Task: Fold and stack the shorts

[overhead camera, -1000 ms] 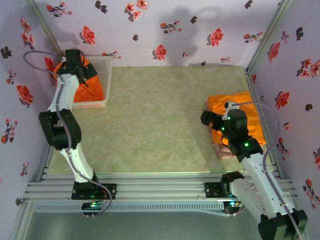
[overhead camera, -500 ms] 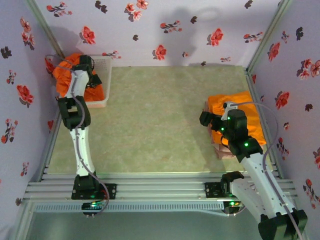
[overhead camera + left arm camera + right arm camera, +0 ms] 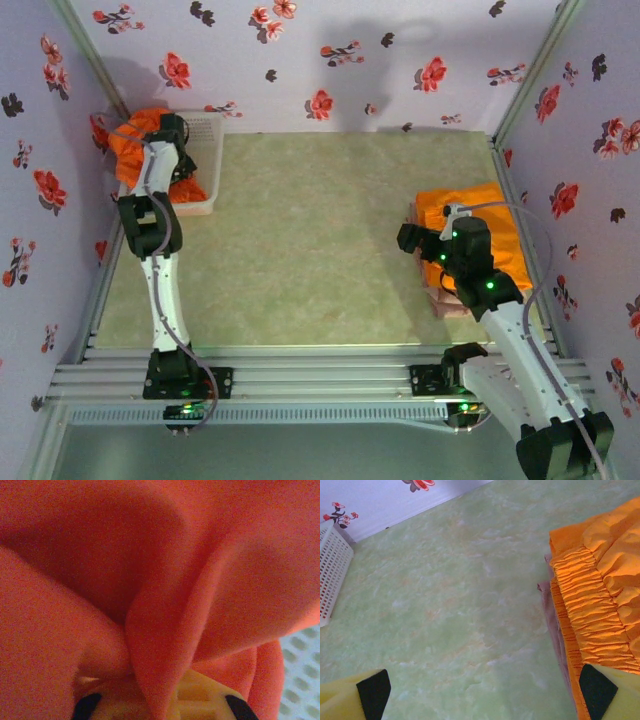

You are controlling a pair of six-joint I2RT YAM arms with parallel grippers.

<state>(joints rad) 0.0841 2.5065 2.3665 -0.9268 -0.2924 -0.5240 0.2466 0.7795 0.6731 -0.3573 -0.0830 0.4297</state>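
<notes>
Now your left end effector [image 3: 160,706] is down inside the white mesh plastic basket [image 3: 207,130] at the far left corner of the pale green marbled tabletop [image 3: 310,230]. Its jaws are clamped on a fold of the crumpled bright orange fabric shorts [image 3: 132,140] heaped there. From the left wrist, that orange cloth bunches up right at the fingers [image 3: 235,709], with a patch of basket mesh at lower right. Your right end effector [image 3: 413,240] hovers with jaws spread wide, holding nothing, just beside the left edge of the stack on the right side of the tabletop. That stack is a folded bright orange pair of shorts [image 3: 480,212], gathered waistband along the edge nearest the end effector. It lies on a dusty pink-beige pair of shorts [image 3: 445,302], whose edge peeks out beneath.
</notes>
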